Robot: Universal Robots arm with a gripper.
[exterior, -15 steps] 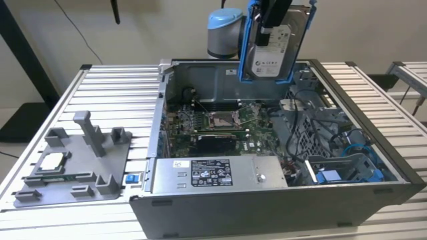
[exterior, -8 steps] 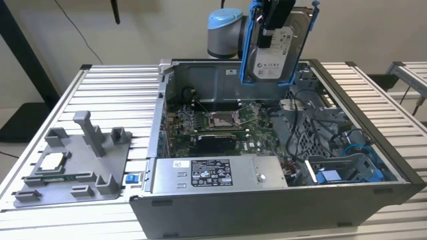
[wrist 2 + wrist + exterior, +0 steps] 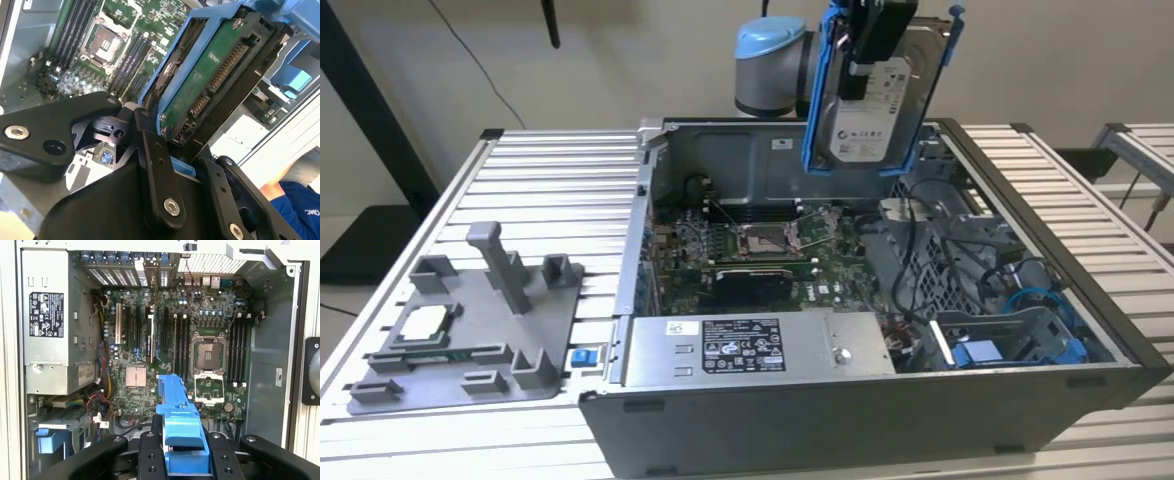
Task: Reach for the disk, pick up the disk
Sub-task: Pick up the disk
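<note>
fingers: my black gripper (image 3: 172,150) is clamped on the blue frame edge, links pinched in on both sides in both wrist views.
held thing: flat silver-grey hard disk with white label in a bright blue plastic frame (image 3: 874,95), hanging upright, green circuit side and connector showing in the second wrist view (image 3: 210,95).
where: up in the air, above the open grey computer case (image 3: 1067,300), clear of the green motherboard (image 3: 165,340).
handling: I judge it dense and rigid; frame plastic flexes, so grip the frame rails. Board side fragile, avoid it.
around: silver power supply box (image 3: 754,345); grey plastic fixture (image 3: 480,330) on slatted table (image 3: 547,180).
</note>
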